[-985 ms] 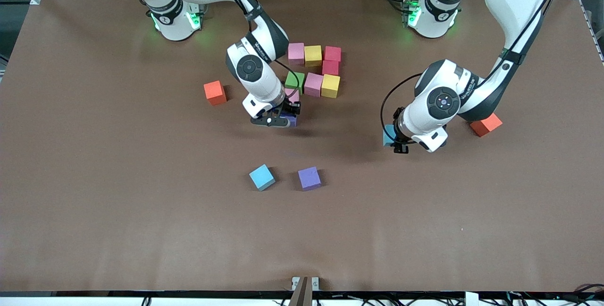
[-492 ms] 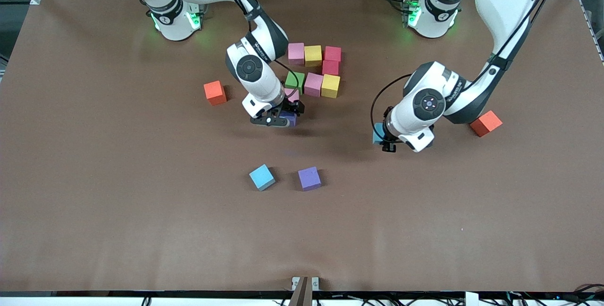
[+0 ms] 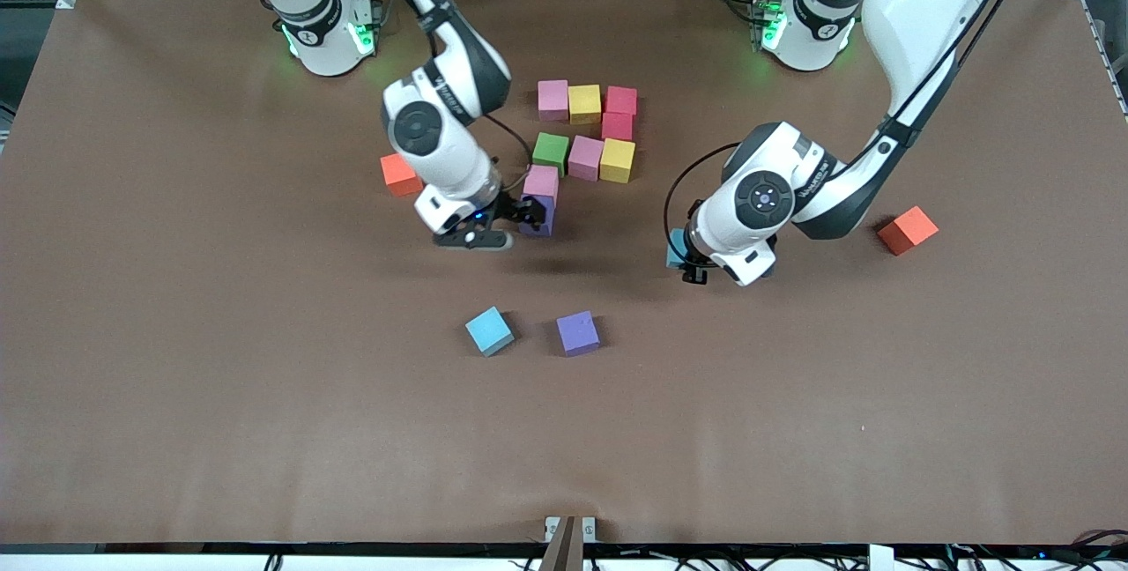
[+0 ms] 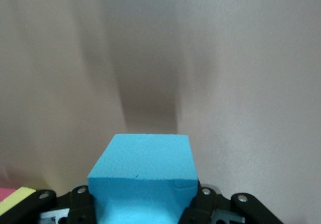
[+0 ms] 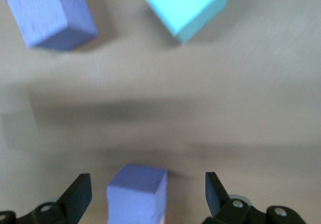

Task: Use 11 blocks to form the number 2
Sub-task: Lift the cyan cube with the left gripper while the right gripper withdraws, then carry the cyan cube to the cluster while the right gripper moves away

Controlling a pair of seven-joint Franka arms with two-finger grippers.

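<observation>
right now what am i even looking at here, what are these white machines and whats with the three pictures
These are two white robot arms bolted at one edge of a brown table. The big picture comes from a high camera facing them; the two close-ups come from cameras on each arm's wrist. Small matte foam cubes lie on the table, several grouped into part of a blocky figure. The left pincer is shut on a light blue cube and holds it above the table. The right pincer is open, raised clear of a purple cube that sits on the table at the figure's end nearer the front camera. A second light blue cube, another purple cube and two orange cubes lie apart.
</observation>
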